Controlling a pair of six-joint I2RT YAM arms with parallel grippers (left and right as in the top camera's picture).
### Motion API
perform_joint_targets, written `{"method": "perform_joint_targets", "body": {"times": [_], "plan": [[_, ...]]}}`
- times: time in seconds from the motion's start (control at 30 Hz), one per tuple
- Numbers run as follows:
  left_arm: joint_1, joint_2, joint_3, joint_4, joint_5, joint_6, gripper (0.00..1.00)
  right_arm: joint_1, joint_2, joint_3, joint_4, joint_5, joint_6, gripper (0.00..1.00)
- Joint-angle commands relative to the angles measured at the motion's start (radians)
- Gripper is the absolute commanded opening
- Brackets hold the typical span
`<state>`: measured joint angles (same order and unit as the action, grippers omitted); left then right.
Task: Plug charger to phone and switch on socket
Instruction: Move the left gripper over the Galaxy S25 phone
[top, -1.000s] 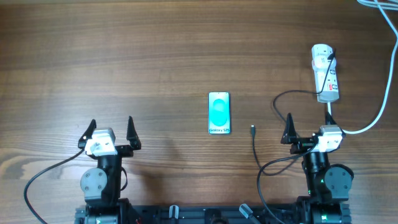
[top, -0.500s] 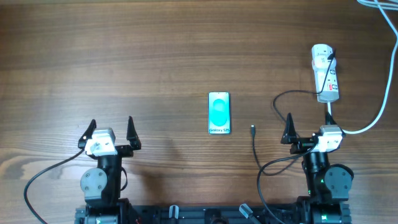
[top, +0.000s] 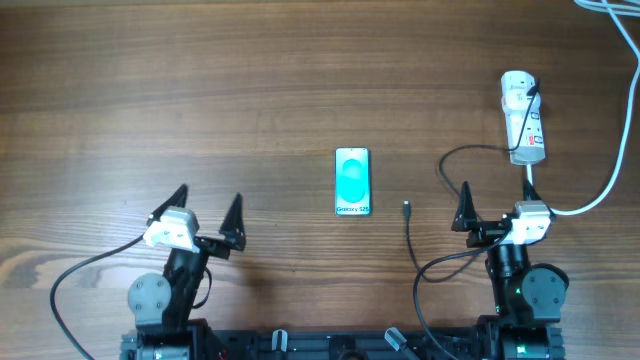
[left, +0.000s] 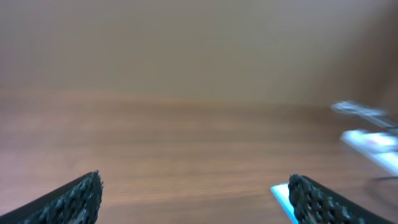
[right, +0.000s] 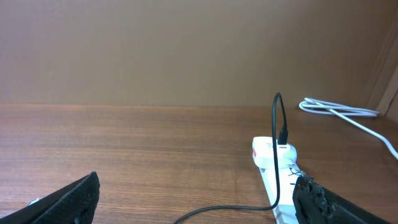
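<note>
Overhead, the left gripper (top: 210, 195) was seen to have been swung rightward, toward the phone (top: 352, 181), its fingers spread wide and empty. From this, an approach was judged to have begun. The phone lay flat at the middle of the table (top: 250, 90), screen up. Near it on the right, not touching, the charger (top: 406, 208) tip lay unplugged. The right gripper (top: 497, 200) was found unmoved, also wide open and holding nothing. Furthest right, the socket (top: 523, 118) was left untouched, the charger's cable running into it.
</note>
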<state>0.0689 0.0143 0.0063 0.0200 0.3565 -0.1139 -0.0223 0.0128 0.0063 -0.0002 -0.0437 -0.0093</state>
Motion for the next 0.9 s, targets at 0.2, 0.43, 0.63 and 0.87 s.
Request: {"method": "perform_joint_targets", "body": {"times": [0.2,0.43,0.63,0.87], "plan": [[0.007,-0.008,0.024,0.377,0.317,-0.085,1.00,0.002,-0.008,-0.001,0.002,-0.002,-0.014,1.00],[0.007,0.277,0.593,-0.275,0.031,-0.042,1.00,0.002,-0.008,-0.001,0.002,-0.002,-0.014,1.00],[0.006,0.691,1.078,-0.779,0.293,-0.033,1.00,0.002,-0.008,-0.001,0.002,-0.002,-0.014,1.00],[-0.029,0.930,1.251,-0.937,0.309,-0.163,0.99,0.002,-0.008,-0.001,0.002,-0.002,-0.014,1.00]]}}
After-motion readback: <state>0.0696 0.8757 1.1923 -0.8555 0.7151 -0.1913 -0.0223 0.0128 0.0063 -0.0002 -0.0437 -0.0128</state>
